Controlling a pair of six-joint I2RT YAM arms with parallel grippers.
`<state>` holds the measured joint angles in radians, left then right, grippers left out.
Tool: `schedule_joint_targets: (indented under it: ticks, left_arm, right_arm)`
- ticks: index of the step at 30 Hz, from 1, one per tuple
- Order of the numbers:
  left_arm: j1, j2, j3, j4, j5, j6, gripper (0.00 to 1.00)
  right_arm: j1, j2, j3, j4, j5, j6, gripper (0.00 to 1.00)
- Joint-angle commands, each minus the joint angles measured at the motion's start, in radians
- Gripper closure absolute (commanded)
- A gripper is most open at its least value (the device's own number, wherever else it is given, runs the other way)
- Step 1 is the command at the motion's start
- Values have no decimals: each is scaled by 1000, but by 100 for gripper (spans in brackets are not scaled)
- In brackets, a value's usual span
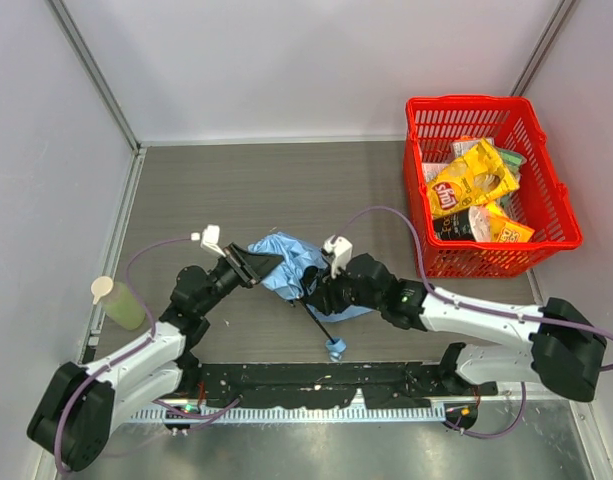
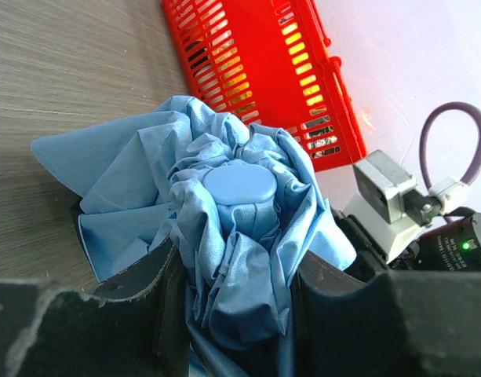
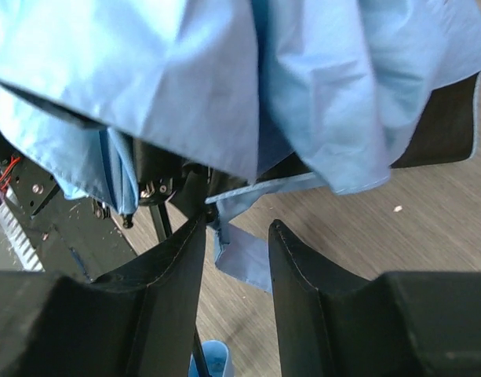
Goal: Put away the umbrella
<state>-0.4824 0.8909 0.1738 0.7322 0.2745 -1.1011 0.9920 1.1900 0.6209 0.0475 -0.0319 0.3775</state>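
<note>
You have the left gripper clamping the crumpled sky-blue fabric compact umbrella steady, while the right gripper stands parted at its thin black shaft.

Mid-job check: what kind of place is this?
Probably a lab test cell: plain white walls box in the table, robot arms sit on a rail, and a red basket holds snack bags.

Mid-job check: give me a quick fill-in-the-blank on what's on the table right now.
1. The umbrella clamped in the left gripper has a light ____ canopy.
2. The yellow chip bag lies inside the ____ basket.
3. The squeeze bottle stands on the robot's ____ side.
Missing words: blue; red; left.
</note>
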Motion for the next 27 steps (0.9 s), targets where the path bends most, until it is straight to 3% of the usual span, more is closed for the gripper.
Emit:
schedule_joint_targets:
  ticks: [1,10,13,16,19,27]
  left_arm:
    - [-1,-35,35,88,12,-32,100]
    - [1,-40,21,119,17,-135,100]
    - [4,-43,27,79,40,-154,100]
    - [16,-67,21,35,66,-183,100]
    - [31,-102,15,-48,87,-206,100]
    - [53,-171,13,-152,118,-264,100]
  right_arm:
    - [19,-32,-41,72,-37,50,57]
    - [34,14,-104,257,15,18,53]
    - [60,7,-102,273,258,-20,72]
    - [62,-6,-95,196,485,-73,97]
    - [59,9,-96,187,708,-110,99]
    - [40,126,-112,475,845,-351,99]
